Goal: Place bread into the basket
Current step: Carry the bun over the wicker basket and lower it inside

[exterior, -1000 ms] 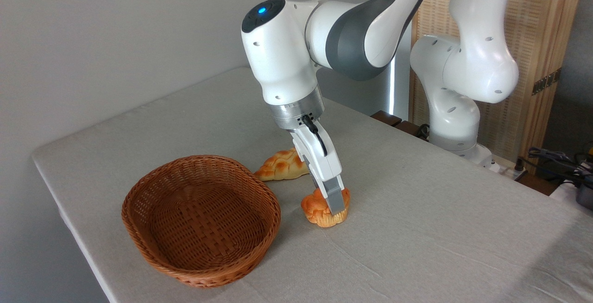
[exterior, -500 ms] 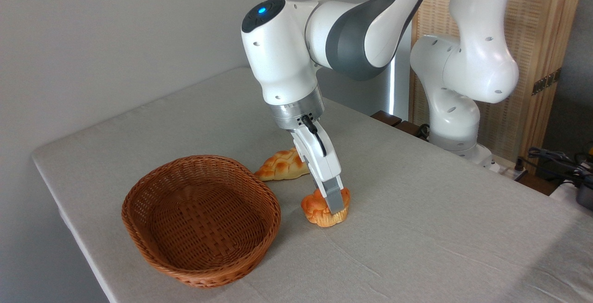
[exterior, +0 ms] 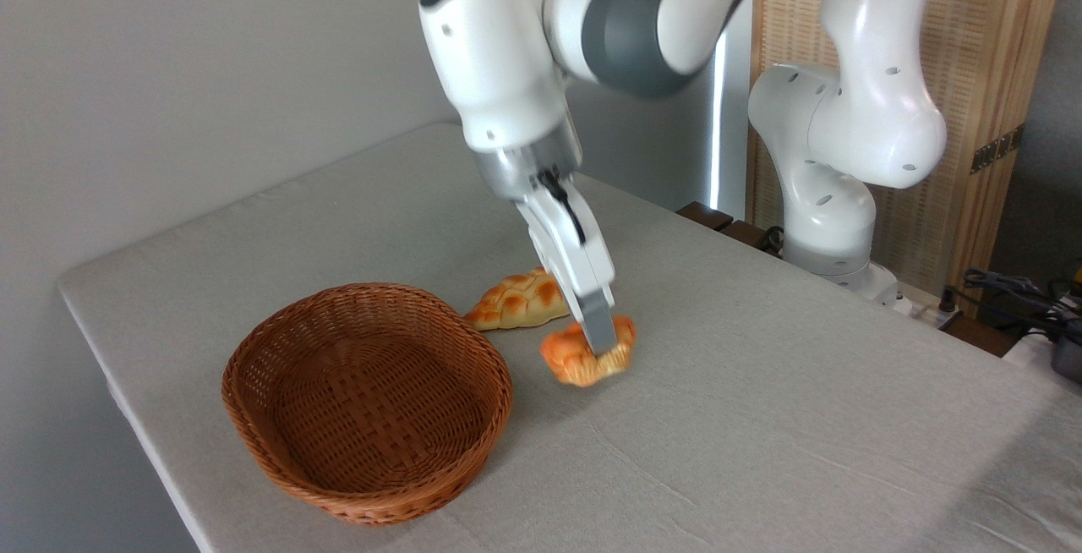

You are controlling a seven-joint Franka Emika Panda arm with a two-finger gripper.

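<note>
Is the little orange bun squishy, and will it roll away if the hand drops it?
Probably squishy: the bun looks pinched where the hand holds it. Its round shape might wobble or roll. It seems light, hanging tilted from that narrow grip.

open cloth between bread (exterior: 587,353) and basket (exterior: 365,399), braided loaf (exterior: 517,301) behind

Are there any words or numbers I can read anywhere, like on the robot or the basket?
None: no words, numbers, labels or brand marks can be read here.
White robot arm: only a blue light, no writing.
Oval brown woven wicker basket: plain.
Small round orange bun in the two-finger gripper: plain, and blurred.
</note>
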